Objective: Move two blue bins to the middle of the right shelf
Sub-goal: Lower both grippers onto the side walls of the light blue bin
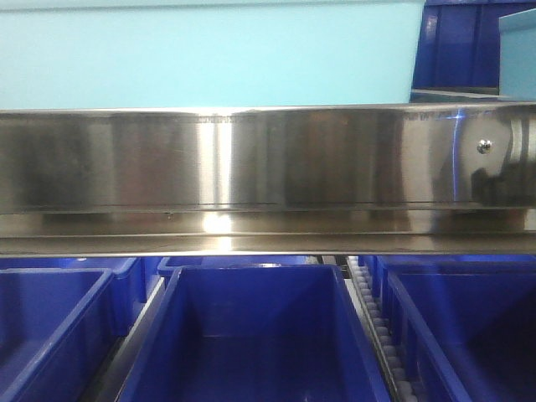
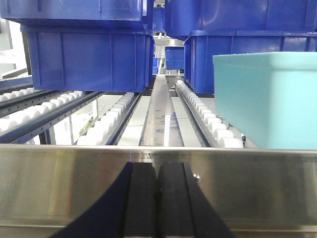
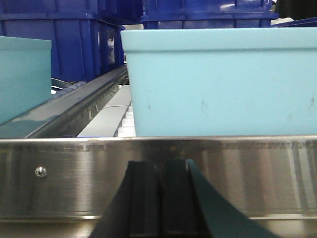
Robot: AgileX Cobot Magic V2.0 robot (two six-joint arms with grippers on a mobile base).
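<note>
Blue bins (image 1: 251, 335) were pictured side by side on the level under the steel rail (image 1: 268, 159), with others stacked far back on the roller lanes (image 2: 109, 119). The left gripper (image 2: 157, 181) and right gripper (image 3: 159, 178) were held empty before the rail, fingers pressed together. A reach made unopened, it was judged, could be stopped by the rail, or the pale turquoise bin (image 3: 218, 82) shoved instead.
</note>
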